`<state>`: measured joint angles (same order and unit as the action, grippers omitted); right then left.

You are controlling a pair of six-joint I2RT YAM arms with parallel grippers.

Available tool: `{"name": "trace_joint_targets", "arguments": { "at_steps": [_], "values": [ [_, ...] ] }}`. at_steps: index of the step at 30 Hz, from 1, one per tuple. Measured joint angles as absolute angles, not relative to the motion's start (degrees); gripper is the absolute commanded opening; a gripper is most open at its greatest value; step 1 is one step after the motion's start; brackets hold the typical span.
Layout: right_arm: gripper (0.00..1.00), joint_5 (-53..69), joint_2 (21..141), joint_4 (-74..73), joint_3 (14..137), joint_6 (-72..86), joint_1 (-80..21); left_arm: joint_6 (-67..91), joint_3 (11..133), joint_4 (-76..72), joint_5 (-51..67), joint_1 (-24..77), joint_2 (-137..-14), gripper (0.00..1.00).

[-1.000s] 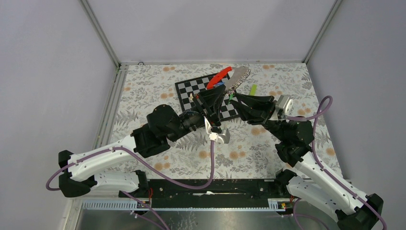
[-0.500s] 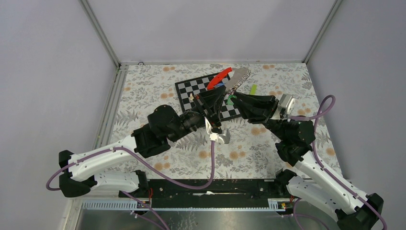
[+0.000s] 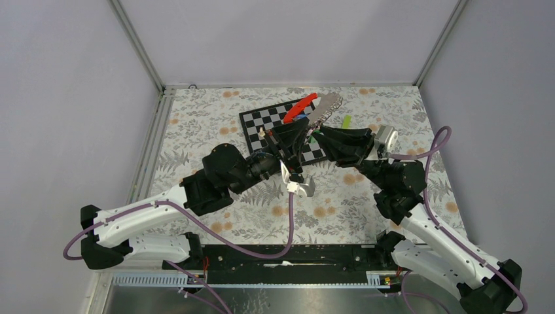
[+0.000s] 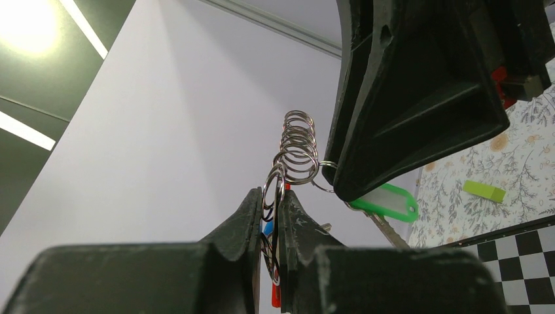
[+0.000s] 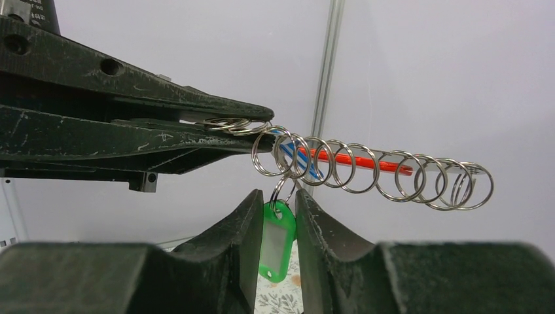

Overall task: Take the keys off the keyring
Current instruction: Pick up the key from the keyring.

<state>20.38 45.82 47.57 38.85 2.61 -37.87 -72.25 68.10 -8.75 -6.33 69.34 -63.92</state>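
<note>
The keyring (image 5: 373, 173) is a long chain of silvery rings with a red strap (image 5: 353, 160) and a blue tag (image 5: 298, 157), held in the air over the chessboard (image 3: 262, 124). My left gripper (image 4: 275, 196) is shut on the end ring of the keyring (image 4: 298, 147). A key with a green tag (image 5: 273, 242) hangs from a small ring near that end. My right gripper (image 5: 276, 196) is part open around this green tag. The tag (image 4: 389, 201) and its key blade (image 4: 391, 231) show below a right finger (image 4: 406, 111). From above, both grippers (image 3: 300, 133) (image 3: 321, 135) meet tip to tip.
A lime-green oblong block (image 3: 345, 122) lies on the flowered mat right of the chessboard. The enclosure's walls and metal posts stand close behind. Purple cables loop from both arms near the front rail (image 3: 288, 252).
My right gripper has closed a little on the green tag and its wrist has shifted slightly. The left gripper and the ring chain have stayed put.
</note>
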Motion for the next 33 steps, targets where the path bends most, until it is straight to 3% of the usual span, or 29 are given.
{"name": "trace_joint_targets", "arguments": {
  "at_steps": [9, 20, 33],
  "values": [
    [0.24, 20.4, 46.4, 48.8, 38.9, 3.0, -37.9, -72.1, 68.1, -8.7, -6.3, 69.3, -63.9, 0.0],
    [0.0, 20.3, 46.3, 48.4, 38.9, 3.6, -37.9, -72.0, 67.8, -8.7, -6.4, 69.3, -63.9, 0.0],
    [0.0, 19.5, 42.2, 41.8, 39.5, 4.4, -37.9, -71.8, 67.6, -9.2, -7.9, 69.4, -63.9, 0.0]
  ]
}}
